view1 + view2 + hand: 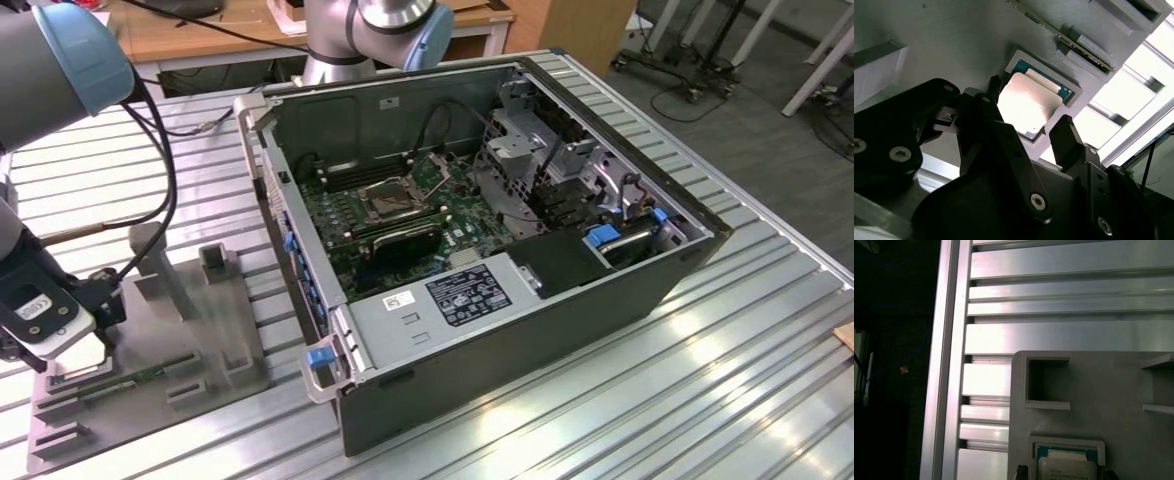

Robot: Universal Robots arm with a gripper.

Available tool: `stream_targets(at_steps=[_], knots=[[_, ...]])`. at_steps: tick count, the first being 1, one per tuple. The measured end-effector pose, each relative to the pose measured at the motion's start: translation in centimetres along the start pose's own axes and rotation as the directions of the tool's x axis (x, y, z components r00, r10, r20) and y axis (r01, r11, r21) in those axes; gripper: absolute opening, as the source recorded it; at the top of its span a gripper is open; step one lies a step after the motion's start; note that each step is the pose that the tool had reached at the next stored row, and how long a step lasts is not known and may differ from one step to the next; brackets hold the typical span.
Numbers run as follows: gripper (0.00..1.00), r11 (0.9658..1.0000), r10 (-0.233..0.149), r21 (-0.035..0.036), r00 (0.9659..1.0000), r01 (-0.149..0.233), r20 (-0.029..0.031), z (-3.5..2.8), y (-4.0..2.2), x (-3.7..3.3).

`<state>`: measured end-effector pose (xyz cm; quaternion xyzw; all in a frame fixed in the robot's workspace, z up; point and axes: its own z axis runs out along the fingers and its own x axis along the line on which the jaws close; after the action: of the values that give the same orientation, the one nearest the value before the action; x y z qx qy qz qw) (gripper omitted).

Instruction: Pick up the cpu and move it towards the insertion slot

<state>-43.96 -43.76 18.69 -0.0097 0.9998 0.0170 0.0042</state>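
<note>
The tool (1030, 104) stands open, fingers either side of the cpu (1026, 109): silvery-topped, faintly printed, green-edged, lying in a tray (954, 45) pocket.

Gripper (1029, 107) low, jaws seemingly apart

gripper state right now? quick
Gripper: open, fingers either side of the flat square silvery-topped cpu, which lies in the grey plastic tray pocket.

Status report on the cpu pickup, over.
Open gripper, fingers straddling cpu. It sits in grey tray pocket. No obstruction seen toward insertion slot in computer case.
</note>
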Motion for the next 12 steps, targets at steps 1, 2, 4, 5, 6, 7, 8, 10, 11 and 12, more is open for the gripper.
stream_targets(at_steps=[1, 2, 4, 5, 6, 7, 8, 10, 11, 12], knots=[[0.66, 1.0000, 0.000, -0.0001, 1.0000, 0.000, 0.0001, 0.01, 0.00, 0.00], [0.66, 1.0000, 0.000, -0.0002, 1.0000, 0.000, 0.0003, 0.06, 0.00, 0.00], [0.66, 1.0000, 0.000, -0.0002, 1.0000, 0.000, 0.0002, 0.16, 0.00, 0.00], [0.66, 1.0000, 0.000, -0.0001, 1.0000, 0.000, 0.0000, 0.18, -0.01, 0.00], [0.66, 1.0000, 0.000, 0.0000, 1.0000, 0.000, 0.0000, 0.18, -0.01, 0.00], [0.66, 1.0000, 0.000, 0.0000, 1.0000, 0.000, -0.0001, 0.18, -0.01, 0.00], [0.66, 1.0000, 0.000, 0.0000, 1.0000, 0.000, -0.0001, 0.18, -0.01, 0.00], [0.66, 1.0000, 0.000, -0.0001, 1.0000, 0.000, 0.0002, 0.22, -0.01, 0.00], [0.66, 1.0000, 0.000, -0.0002, 1.0000, 0.000, 0.0003, 0.26, -0.01, 0.00], [0.66, 1.0000, 0.000, -0.0002, 1.0000, 0.000, 0.0002, 0.25, -0.01, 0.00]])
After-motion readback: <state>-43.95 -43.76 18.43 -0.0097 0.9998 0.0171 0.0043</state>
